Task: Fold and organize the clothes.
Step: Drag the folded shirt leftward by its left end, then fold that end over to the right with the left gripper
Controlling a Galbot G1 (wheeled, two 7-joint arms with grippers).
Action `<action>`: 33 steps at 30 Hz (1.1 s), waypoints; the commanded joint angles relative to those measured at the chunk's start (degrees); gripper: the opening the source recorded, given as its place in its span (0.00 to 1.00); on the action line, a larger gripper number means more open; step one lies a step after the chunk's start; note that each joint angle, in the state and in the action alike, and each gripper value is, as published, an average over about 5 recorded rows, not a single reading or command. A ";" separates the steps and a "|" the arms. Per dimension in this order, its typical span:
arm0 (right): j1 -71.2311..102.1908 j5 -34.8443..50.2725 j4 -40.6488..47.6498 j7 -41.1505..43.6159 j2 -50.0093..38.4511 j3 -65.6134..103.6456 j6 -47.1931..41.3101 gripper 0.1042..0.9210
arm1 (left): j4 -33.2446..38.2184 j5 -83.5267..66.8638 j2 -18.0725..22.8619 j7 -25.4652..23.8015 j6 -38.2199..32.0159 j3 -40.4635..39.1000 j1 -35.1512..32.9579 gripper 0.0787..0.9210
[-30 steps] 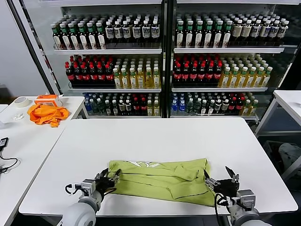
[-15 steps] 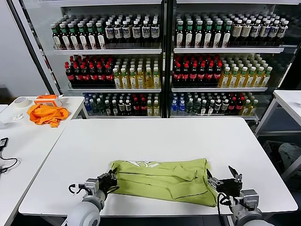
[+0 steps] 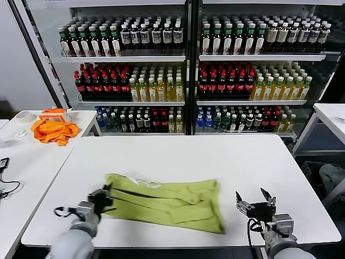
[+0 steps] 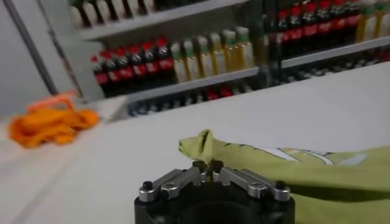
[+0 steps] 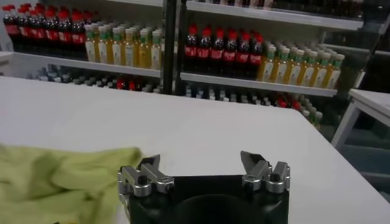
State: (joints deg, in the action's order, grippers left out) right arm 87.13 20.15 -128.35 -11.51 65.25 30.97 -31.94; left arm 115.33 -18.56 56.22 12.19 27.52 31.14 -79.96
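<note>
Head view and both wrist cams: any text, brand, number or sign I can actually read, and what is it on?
None is legible.
Bottles on the cooler shelves: labels too small to read.
Lime T-shirt, held by the shut left claw: only a sliver of its white print shows, no readable letters.
Orange box on the side table: no marking can be made out.
Right claw, open and off the shirt: no marking.

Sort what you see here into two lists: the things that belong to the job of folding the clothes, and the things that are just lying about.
Part of the job:
- lime T-shirt on the white table
- left gripper, shut on the shirt's edge
- right gripper, open, apart from the shirt

Just lying about:
- orange cloth on the side table
- tape roll
- shelves of bottles
</note>
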 commanded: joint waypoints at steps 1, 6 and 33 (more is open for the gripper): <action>-1.63 -0.17 0.68 -0.05 0.25 -1.21 -0.04 0.88 | 2.79 4.58 -5.59 -4.23 2.48 18.14 -5.48 0.02; -1.04 -0.33 0.38 -0.03 0.46 -1.04 0.00 0.88 | 8.12 0.20 -1.32 -3.98 3.69 8.24 -3.12 0.02; 0.38 -2.51 2.75 0.36 2.60 0.77 0.61 0.88 | 5.92 -6.92 12.05 -0.54 5.62 -22.70 9.10 0.02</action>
State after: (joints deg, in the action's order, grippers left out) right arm 87.53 18.11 -126.12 -11.13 67.48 31.74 -31.37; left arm 122.75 -24.29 66.32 10.71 32.74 13.46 -73.57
